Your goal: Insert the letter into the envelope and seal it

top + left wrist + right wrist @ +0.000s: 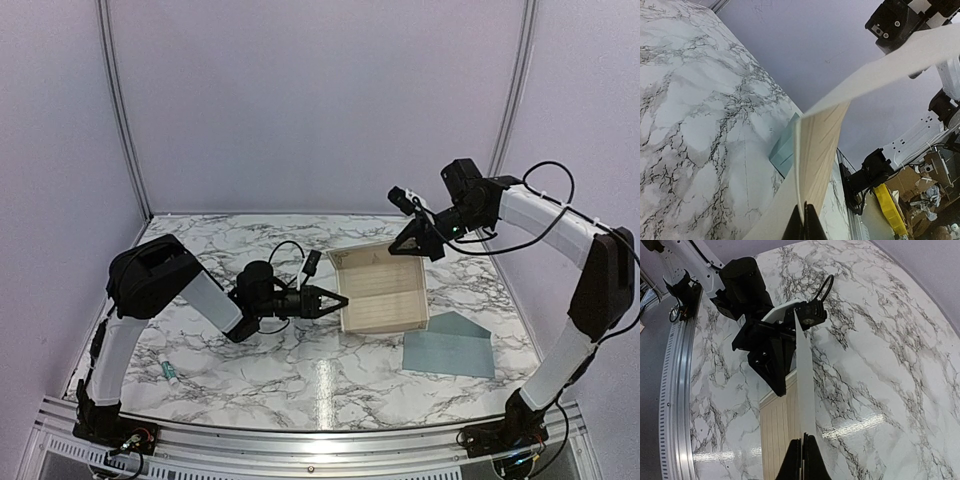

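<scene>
The letter (382,290), a cream lined sheet, is held up above mid-table with its far part folded up. At the sheet's left edge my left gripper (338,300) is shut on it; in the left wrist view the jaws (805,220) pinch the paper's edge (822,145). My right gripper (400,250) is shut on the raised far-right corner. In the right wrist view the gripper (803,450) clamps the upright strip (805,380), with the left gripper (782,385) beyond it. The blue-grey envelope (450,350) lies flat to the letter's right front, and the left wrist view shows the envelope (785,147) past the sheet.
A small white-and-green tube-like thing (172,372) lies near the table's front left. The marble table (250,240) is walled by pale panels at the back and sides. A metal rail (320,440) runs along the near edge.
</scene>
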{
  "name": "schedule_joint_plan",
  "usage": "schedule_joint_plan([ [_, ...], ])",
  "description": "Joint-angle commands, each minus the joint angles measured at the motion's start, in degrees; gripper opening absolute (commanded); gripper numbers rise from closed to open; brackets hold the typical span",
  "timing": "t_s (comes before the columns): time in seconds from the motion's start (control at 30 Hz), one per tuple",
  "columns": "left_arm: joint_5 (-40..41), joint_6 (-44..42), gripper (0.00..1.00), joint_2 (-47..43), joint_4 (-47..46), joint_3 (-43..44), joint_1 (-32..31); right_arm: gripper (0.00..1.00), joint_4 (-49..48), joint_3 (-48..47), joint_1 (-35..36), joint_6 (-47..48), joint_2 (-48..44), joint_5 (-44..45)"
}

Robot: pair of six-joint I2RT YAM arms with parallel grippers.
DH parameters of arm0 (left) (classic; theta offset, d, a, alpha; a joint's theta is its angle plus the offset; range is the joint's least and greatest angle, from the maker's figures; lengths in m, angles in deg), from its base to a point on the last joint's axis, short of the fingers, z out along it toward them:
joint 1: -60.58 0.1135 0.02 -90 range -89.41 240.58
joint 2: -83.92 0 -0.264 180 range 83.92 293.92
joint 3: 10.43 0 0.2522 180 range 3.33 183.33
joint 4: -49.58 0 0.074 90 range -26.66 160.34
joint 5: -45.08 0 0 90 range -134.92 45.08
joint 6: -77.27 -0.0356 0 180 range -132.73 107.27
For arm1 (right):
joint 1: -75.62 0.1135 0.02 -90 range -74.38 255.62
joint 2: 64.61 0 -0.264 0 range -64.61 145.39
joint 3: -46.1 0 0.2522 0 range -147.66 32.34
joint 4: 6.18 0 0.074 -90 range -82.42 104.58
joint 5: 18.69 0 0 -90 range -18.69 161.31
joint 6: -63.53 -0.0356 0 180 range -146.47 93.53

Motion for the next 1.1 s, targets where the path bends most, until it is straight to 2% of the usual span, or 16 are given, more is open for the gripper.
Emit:
schedule_joint_plan([
  [0.0,-0.3,-0.4,0.0,-1.6,-2.7,-1.3,0.0,0.04,2.0,-1.7,0.3,1.1,-1.4,2.6],
  [0.07,-0.2,-0.4,0.0,-3.3,-2.7,-2.9,0.1,0.18,5.7,-3.8,0.3,3.6,-1.7,8.0],
  [0.17,0.7,-1.3,0.0,-7.0,-1.1,-5.6,0.1,0.32,11.0,-8.8,0.3,6.4,-1.8,14.9],
  [0.27,2.8,-4.7,0.0,-12.0,5.6,-8.3,0.1,0.46,14.9,-13.7,0.4,6.7,-1.6,14.8],
  [0.37,6.3,-8.1,0.0,-17.5,12.3,-11.2,0.0,0.54,16.9,-17.3,0.8,6.6,-1.6,14.4],
  [0.57,14.8,-14.6,0.0,-29.5,27.1,-15.1,-0.7,0.62,14.7,-15.2,7.8,8.8,-4.2,24.0],
  [0.73,20.1,-16.9,0.0,-35.9,41.6,-13.8,-2.3,0.66,10.3,-13.4,16.4,8.2,-6.5,33.0],
  [0.93,22.5,-17.8,0.0,-39.7,46.6,-13.1,-5.7,0.68,7.3,-13.1,21.9,8.4,-6.8,38.2],
  [1.07,22.6,-18.3,0.0,-40.6,47.9,-12.6,-7.2,0.69,4.9,-12.0,22.5,9.3,-6.5,37.0],
])
